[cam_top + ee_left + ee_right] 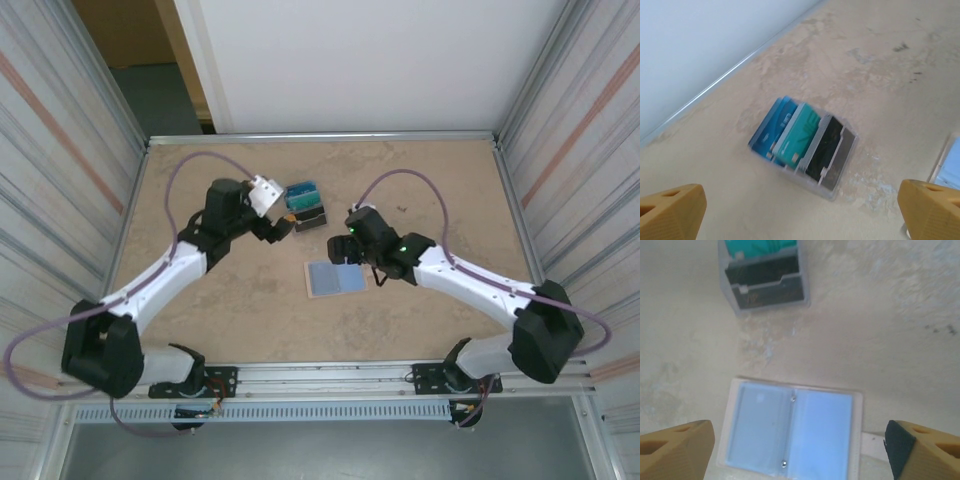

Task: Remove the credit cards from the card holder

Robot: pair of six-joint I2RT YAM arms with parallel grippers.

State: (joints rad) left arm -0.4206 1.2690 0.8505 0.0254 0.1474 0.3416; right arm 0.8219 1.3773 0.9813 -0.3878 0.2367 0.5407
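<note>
From overhead, my left hand [280, 227] sits near the left side of a clear tray [306, 204] on the worktop [200, 170], and the credit cards [303, 198] stand in that tray in a row. The left wrist camera gives me the detail the overhead blurs. The order runs blue card [771, 131], teal card [799, 136], black card [824, 146], each leaning in its own slot. That hand's tan fingertips [671, 210] sit at the bottom corners of that view, spread wide with bare worktop between them and the tray ahead of them. Back overhead, the card holder [335, 277] lies flat and open just below and right of the tray, apart from the cards. My right hand [346, 252] hangs over its upper right edge. The right wrist camera looks straight down on the holder, showing two pale-blue panels, a centre fold with two small studs [792, 399] and a pale border. This hand's fingertips [675, 447] stand wide at either side and hold nothing. They do not touch the holder.
</note>
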